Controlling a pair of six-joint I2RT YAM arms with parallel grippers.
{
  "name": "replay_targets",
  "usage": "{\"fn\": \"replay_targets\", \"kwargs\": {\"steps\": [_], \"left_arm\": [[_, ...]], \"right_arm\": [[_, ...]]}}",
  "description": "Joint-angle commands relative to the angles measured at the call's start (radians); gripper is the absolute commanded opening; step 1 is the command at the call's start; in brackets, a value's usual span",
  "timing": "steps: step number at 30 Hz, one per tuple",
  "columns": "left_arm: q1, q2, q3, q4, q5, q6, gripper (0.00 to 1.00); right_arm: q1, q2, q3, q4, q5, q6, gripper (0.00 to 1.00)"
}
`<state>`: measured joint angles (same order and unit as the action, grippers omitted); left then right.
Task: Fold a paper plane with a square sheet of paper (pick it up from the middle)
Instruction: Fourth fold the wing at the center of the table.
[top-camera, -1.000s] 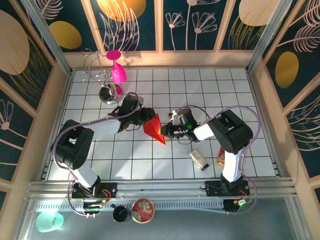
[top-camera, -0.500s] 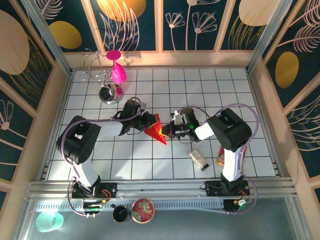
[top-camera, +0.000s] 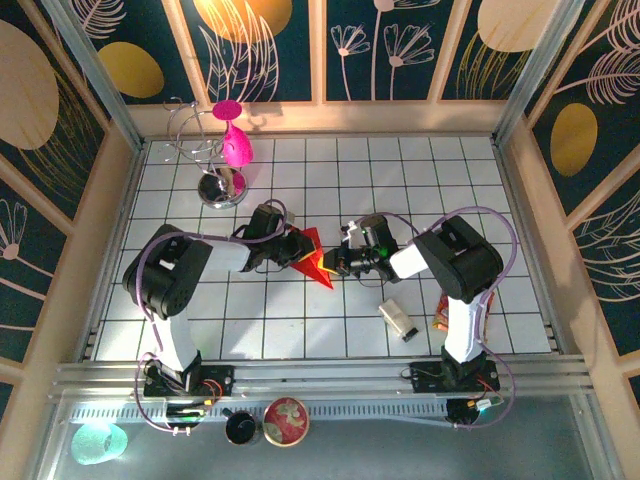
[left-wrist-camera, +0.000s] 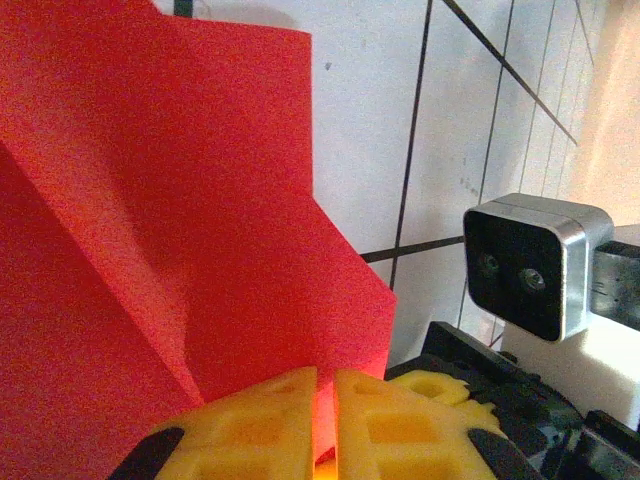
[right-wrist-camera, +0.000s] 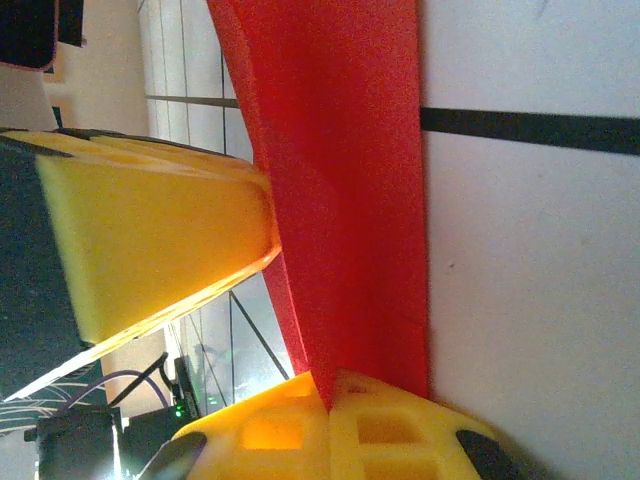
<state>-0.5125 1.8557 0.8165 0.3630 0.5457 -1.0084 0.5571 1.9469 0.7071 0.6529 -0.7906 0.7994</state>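
Observation:
The red sheet of paper (top-camera: 314, 258) stands folded and creased, with a pointed tip toward the near side, in the middle of the tiled table. My left gripper (top-camera: 302, 249) is slightly open at its left edge, and my right gripper (top-camera: 331, 264) is shut on its right edge. In the left wrist view the yellow fingers (left-wrist-camera: 260, 425) stand slightly apart over the red paper (left-wrist-camera: 200, 220), with the right wrist's camera (left-wrist-camera: 530, 265) just beyond. In the right wrist view my gripper (right-wrist-camera: 330, 402) clamps a folded flap of the paper (right-wrist-camera: 350, 190); the left gripper's yellow finger (right-wrist-camera: 150, 245) sits close beside it.
A magenta goblet (top-camera: 236, 142) and a wire stand with a silver ball (top-camera: 218, 188) are at the back left. A small silver box (top-camera: 398, 319) and a snack packet (top-camera: 441, 317) lie near the right arm. Cups and a bowl (top-camera: 286, 420) sit beyond the front rail.
My left gripper moved right up to the paper and narrowed, but is still slightly open. The right gripper stayed shut on the paper, almost still.

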Motion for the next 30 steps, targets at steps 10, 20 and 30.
{"fn": "replay_targets", "kwargs": {"steps": [10,20,30], "left_arm": [[0.0,0.031,0.045,-0.034,-0.013,-0.005,0.11],[0.0,0.029,0.044,-0.042,-0.018,-0.001,0.1],[0.0,0.031,0.045,-0.047,-0.021,0.001,0.1]], "right_arm": [[-0.004,-0.046,-0.013,-0.089,-0.01,-0.012,0.21],[-0.005,-0.126,-0.043,-0.185,-0.002,-0.073,0.23],[-0.004,-0.126,-0.053,-0.232,0.024,-0.1,0.19]]}}
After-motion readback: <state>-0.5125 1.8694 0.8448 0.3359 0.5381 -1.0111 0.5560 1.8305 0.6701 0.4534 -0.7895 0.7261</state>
